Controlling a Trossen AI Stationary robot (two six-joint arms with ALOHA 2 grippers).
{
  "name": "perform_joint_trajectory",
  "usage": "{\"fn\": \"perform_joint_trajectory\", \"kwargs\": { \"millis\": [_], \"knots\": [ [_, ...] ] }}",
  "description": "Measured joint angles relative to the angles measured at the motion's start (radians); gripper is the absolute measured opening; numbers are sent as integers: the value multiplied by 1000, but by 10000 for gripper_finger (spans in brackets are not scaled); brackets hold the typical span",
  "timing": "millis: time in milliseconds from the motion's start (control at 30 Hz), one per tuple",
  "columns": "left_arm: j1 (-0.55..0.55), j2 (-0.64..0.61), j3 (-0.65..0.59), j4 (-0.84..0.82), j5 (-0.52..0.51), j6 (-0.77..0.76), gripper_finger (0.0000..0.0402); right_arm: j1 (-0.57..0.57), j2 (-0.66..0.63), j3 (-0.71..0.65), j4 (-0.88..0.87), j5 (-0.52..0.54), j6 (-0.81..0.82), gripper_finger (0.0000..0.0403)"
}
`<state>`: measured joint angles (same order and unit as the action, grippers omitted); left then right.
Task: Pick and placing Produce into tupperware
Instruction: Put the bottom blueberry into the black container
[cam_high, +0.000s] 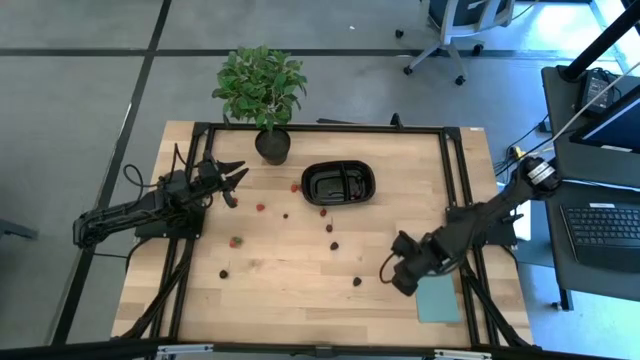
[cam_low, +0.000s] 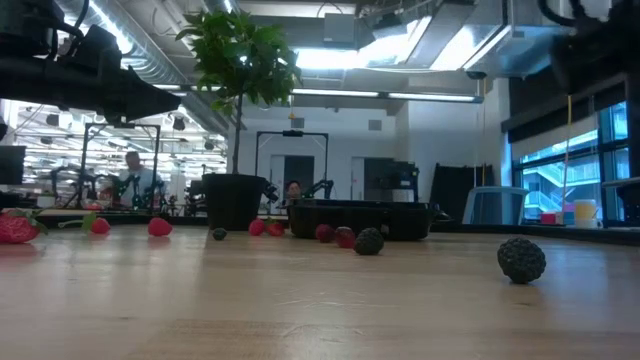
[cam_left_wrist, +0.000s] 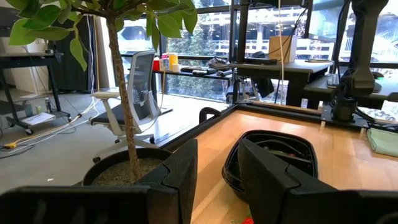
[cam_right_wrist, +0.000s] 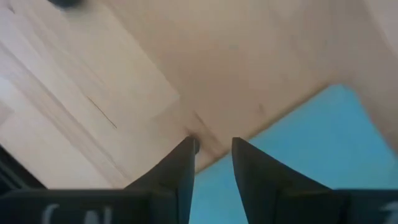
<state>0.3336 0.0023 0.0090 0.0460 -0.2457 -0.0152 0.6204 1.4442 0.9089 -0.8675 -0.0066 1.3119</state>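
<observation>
Dark berry (cam_low: 521, 259) nearest, more berries (cam_high: 262, 208) scattered left of and near the black tray (cam_high: 339, 183). Left gripper (cam_high: 236, 185) parted, empty, beside plant pot (cam_high: 272, 146); right gripper (cam_high: 392, 270) slightly parted, empty, over teal mat (cam_high: 437, 298). Could roll berries away if nudged.

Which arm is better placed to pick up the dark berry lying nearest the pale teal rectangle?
Probably the right. The right gripper, open and empty, hovers close to that dark berry. The left gripper is far across the wooden table, near the potted plant.
</observation>
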Motion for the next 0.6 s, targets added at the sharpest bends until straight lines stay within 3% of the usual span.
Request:
{"fn": "perform_joint_trajectory", "kwargs": {
  "millis": [233,400,600],
  "knots": [
    [0,0,0,0,0,0,110,76,40,0,149,-5,15,109],
    [0,0,0,0,0,0,110,99,53,0,166,47,35,113],
    [0,0,0,0,0,0,110,102,65,0,155,50,37,172]
  ]
}}
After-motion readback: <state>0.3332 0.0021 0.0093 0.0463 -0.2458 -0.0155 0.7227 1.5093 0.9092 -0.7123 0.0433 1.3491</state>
